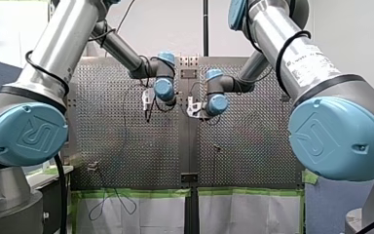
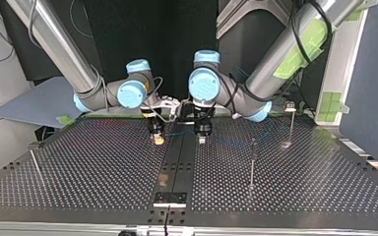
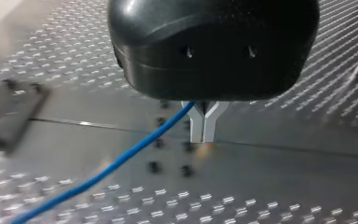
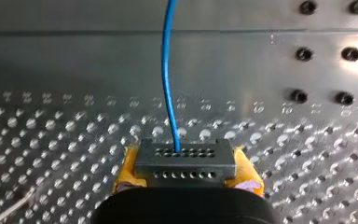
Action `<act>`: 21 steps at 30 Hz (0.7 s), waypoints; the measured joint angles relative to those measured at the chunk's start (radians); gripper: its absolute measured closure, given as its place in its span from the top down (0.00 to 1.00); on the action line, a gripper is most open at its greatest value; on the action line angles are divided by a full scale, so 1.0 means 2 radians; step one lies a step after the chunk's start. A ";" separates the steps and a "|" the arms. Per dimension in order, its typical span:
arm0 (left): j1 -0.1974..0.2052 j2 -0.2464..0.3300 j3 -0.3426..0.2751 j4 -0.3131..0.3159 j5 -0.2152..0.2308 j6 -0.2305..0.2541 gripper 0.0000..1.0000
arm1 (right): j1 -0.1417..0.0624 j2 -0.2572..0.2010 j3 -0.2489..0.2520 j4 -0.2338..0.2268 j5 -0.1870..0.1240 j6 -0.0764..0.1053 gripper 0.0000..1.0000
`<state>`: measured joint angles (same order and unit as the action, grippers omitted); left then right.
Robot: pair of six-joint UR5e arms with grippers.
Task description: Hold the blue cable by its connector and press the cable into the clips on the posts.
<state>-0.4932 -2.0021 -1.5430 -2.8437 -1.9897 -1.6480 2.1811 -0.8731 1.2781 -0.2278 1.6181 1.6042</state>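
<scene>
**Both grippers hold the blue cable over the middle of the table**

My right gripper (image 4: 185, 173) clamps the connector (image 4: 185, 161), a dark grey block with rows of small holes. It sits between the yellow pads (image 4: 127, 171), one pad on each side. The blue cable (image 4: 168, 79) leaves the far face of the connector and runs straight ahead over the table (image 4: 51, 135).

My left gripper (image 3: 203, 134) is black with metal fingers (image 3: 196, 126). They are drawn tight together, with no gap at the tips. The cable comes out at their root and trails away to one side, low over the table. The tips hang just above the seam between the two table plates.

In the top view the two grippers point down side by side, near each other but not touching, at the table's middle toward its far edge. A faint blue line runs between them.

Three thin posts stand on the table in that view:
- The near post (image 2: 252, 164) is right of the middle.
- The far post (image 2: 291, 123) is further right, with a clip (image 2: 289, 104) on top.
- The left post (image 2: 34, 160) leans near the left edge.

Only the left post is well apart from the cable.
</scene>
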 joint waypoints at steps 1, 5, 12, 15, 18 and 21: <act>-0.002 -0.006 -0.003 0.004 0.000 -0.002 0.01 | 0.000 -0.002 0.003 0.000 0.002 -0.001 0.00; -0.007 -0.020 -0.014 0.019 0.001 -0.008 0.01 | -0.002 -0.012 0.017 -0.005 0.009 -0.004 0.00; -0.014 -0.026 -0.042 0.048 0.000 -0.012 0.01 | -0.004 -0.038 0.048 -0.029 0.011 -0.006 0.00; -0.018 -0.026 -0.050 0.061 0.000 -0.013 0.01 | -0.005 -0.043 0.061 -0.034 0.014 -0.010 0.00; -0.024 -0.026 -0.052 0.069 -0.001 -0.015 0.01 | -0.005 -0.047 0.074 -0.039 0.019 -0.013 0.00; -0.031 -0.026 -0.053 0.072 -0.002 -0.019 0.01 | -0.005 -0.052 0.087 -0.047 0.023 -0.015 0.00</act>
<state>-0.5547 -2.0535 -1.6482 -2.7002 -1.9927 -1.6850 2.1715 -0.9771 1.4527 -0.3213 1.6644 1.5742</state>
